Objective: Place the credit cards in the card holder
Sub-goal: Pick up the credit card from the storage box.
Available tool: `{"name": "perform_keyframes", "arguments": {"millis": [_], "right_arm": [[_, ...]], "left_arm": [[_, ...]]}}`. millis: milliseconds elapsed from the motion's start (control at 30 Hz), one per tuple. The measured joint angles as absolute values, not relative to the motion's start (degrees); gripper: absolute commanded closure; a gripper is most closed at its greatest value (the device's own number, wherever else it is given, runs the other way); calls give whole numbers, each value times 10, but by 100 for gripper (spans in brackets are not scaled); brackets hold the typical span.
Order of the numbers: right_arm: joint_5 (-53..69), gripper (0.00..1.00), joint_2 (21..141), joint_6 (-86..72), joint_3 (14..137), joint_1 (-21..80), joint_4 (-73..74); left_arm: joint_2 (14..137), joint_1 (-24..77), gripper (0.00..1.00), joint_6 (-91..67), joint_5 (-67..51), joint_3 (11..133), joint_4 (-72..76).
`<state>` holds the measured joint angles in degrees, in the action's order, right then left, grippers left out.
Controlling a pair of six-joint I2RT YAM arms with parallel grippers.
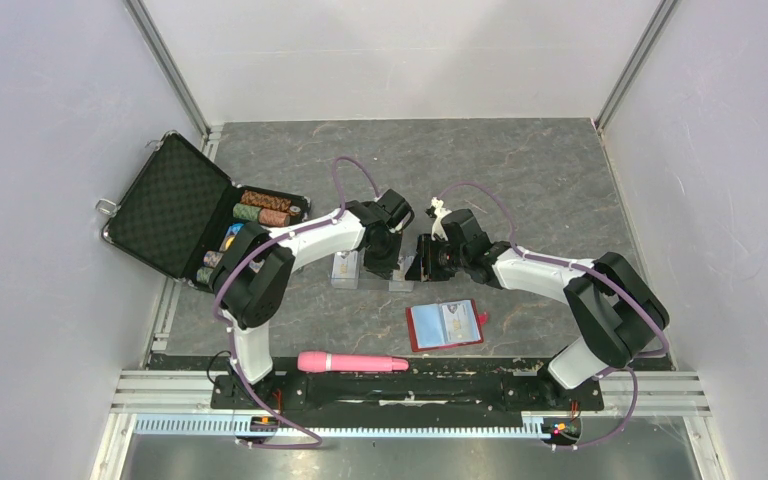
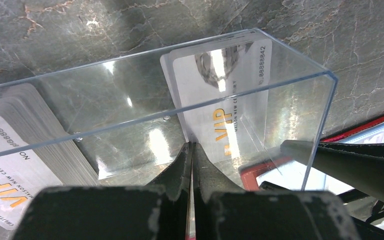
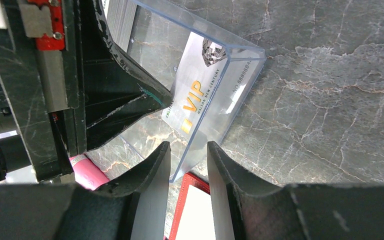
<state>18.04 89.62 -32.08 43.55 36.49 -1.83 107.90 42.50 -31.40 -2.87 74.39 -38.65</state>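
An open clear plastic case (image 1: 348, 272) lies mid-table. One half holds a stack of grey credit cards (image 2: 15, 150). The other half holds a single VIP credit card (image 2: 220, 95), which also shows in the right wrist view (image 3: 205, 85). My left gripper (image 2: 192, 147) is shut, its tips touching that card's near corner with nothing visibly held. My right gripper (image 3: 189, 150) is open and empty, its jaws either side of the case's corner. The red card holder (image 1: 445, 325) lies open just in front, with its pale pockets up.
A black chip briefcase (image 1: 170, 205) stands open at the left with poker chips. A pink cylinder (image 1: 352, 362) lies by the near edge. The two grippers (image 1: 405, 260) are very close to each other over the case. Grey walls enclose the table.
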Motion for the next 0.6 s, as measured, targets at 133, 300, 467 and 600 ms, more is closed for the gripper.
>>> {"name": "perform_keyframes", "arguments": {"millis": [133,300,467,600], "right_arm": [[180,65,896,-321,435,365,-18],[180,65,896,-321,435,365,-18],[180,65,896,-321,435,365,-18],[180,65,896,-321,435,365,-18]], "left_arm": [[1079,425,95,-314,-30,744,-386],[1078,425,94,-314,-30,744,-384],[1068,426,88,-314,-30,744,-387],[1061,428,83,-314,-30,744,-387]]}}
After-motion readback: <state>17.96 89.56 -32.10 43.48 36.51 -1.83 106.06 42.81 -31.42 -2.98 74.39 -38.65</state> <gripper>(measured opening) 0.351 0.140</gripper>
